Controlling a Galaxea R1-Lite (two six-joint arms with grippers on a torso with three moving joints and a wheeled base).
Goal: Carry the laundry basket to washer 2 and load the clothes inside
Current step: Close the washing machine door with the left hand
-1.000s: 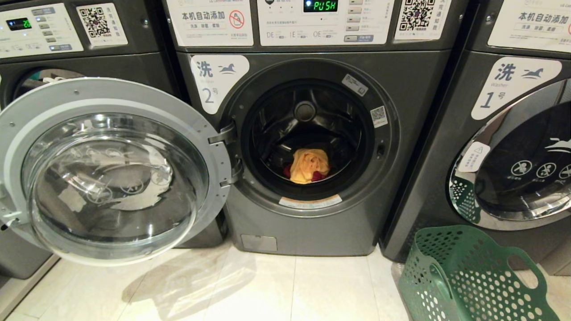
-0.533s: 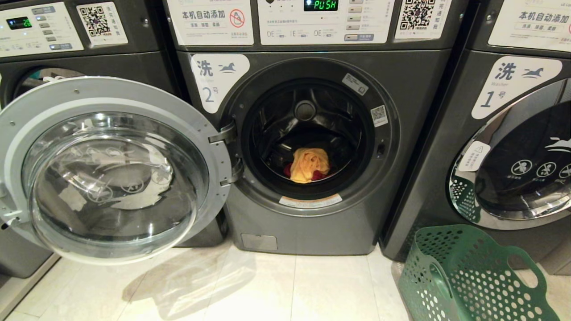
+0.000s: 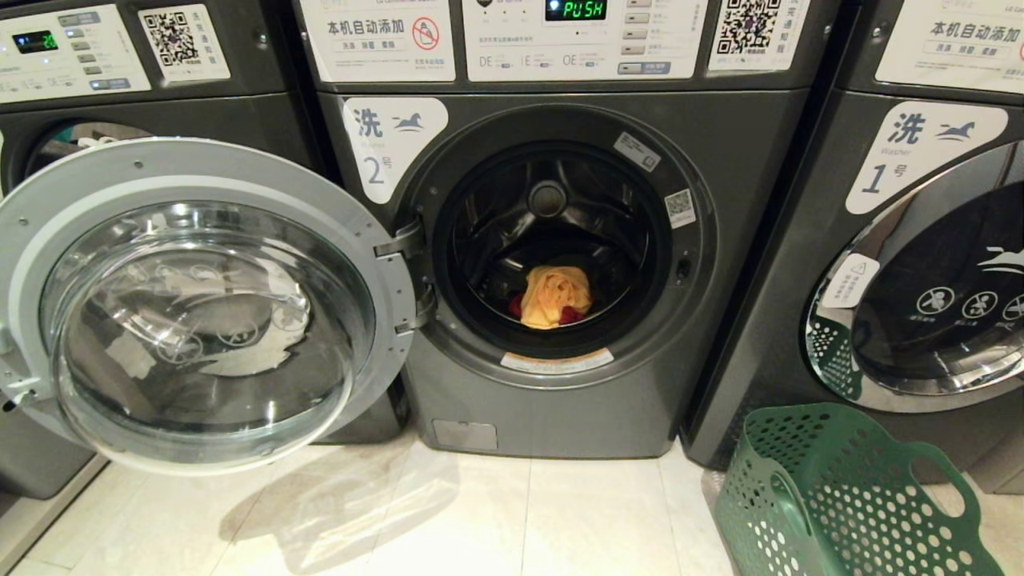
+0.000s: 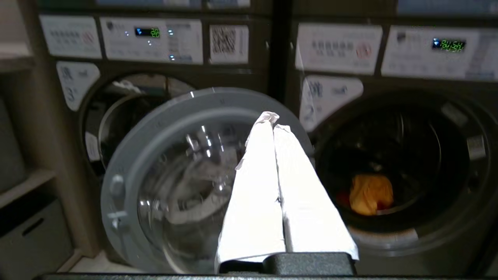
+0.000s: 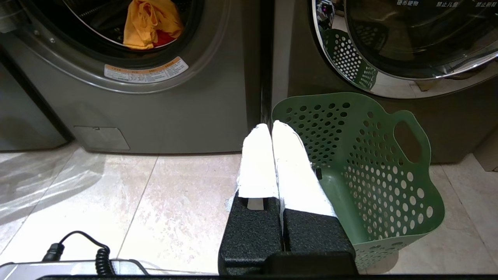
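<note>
In the head view washer 2 (image 3: 552,264) stands open with yellow cloth (image 3: 554,296) inside, in the left wrist view the left hand (image 4: 272,121) is pressed together, and in the right wrist view the right hand (image 5: 268,128), also together, hangs beside the laundry basket (image 5: 373,163) on the floor, which looks light, stiff and empty, best taken by its cut-out handle (image 5: 406,142).

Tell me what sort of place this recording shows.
Most likely a self-service laundromat: numbered front-load machines in a row, washer 2 beside washer 1, QR code stickers on the panels, and a laundry basket.
</note>
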